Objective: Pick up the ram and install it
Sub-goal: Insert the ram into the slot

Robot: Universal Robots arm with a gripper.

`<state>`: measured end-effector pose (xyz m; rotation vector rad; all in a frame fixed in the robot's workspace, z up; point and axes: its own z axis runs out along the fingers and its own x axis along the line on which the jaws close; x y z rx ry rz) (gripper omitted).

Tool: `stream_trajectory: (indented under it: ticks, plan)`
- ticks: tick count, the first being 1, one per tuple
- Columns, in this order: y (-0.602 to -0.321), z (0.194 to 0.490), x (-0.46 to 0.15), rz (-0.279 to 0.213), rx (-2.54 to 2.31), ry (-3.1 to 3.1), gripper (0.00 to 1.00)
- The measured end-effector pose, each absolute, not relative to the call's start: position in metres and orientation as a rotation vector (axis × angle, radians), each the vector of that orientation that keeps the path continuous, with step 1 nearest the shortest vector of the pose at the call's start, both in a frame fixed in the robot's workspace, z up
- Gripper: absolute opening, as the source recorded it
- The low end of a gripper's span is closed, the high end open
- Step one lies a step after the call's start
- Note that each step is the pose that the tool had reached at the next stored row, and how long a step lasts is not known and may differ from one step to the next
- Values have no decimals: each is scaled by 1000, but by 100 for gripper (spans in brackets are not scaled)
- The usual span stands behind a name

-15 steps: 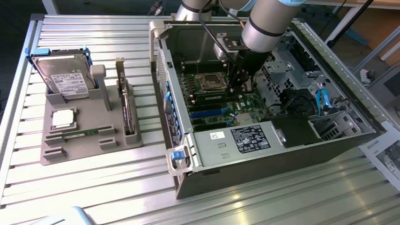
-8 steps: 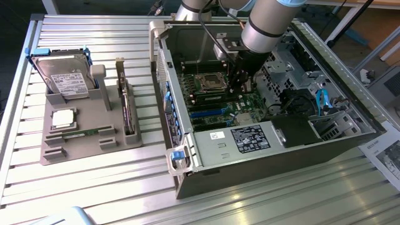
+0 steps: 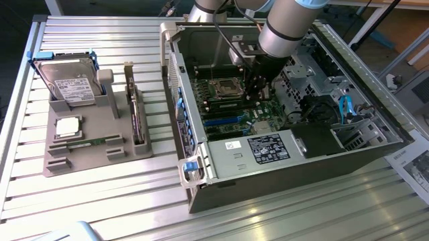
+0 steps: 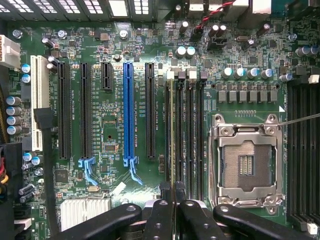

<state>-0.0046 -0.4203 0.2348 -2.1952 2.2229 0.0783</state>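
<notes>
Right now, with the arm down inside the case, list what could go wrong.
The fingers grip the ram edge-on over the outermost of the memory slots; a slight tilt could jam it against the slot walls. The open processor socket lies right beside those slots; sideways drift might damage its exposed contacts.

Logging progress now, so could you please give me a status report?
Tool shut on ram. Ram edge-on, lined up with memory slots, beside empty processor socket. Nothing blocking.
</notes>
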Motion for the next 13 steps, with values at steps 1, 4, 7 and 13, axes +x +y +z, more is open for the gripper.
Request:
stream_trajectory:
  ticks: [1,4,7,13]
  plan:
    - [-420,235,-5,78,-2195,2223,12]
    - [-420,234,-5,78,-2195,2223,12]
    - [-420,233,-5,78,-2195,2223,12]
    - [-420,232,-5,78,-2195,2223,12]
